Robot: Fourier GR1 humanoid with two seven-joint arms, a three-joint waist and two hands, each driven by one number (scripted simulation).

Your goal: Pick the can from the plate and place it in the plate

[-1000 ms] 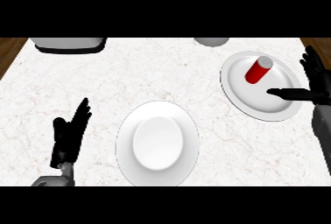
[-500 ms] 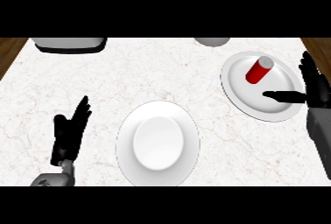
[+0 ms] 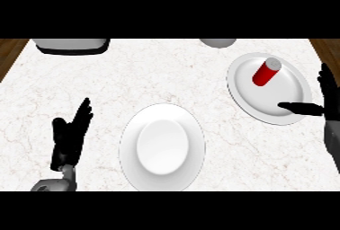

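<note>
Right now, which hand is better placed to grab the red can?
The right hand: open, its thumb over the far plate holding the red can. The left hand rests open, across the counter.

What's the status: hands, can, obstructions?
Right hand open beside far plate, not on can. Left hand open, resting lower left. Can upright on far plate. Near plate unobstructed.
</note>
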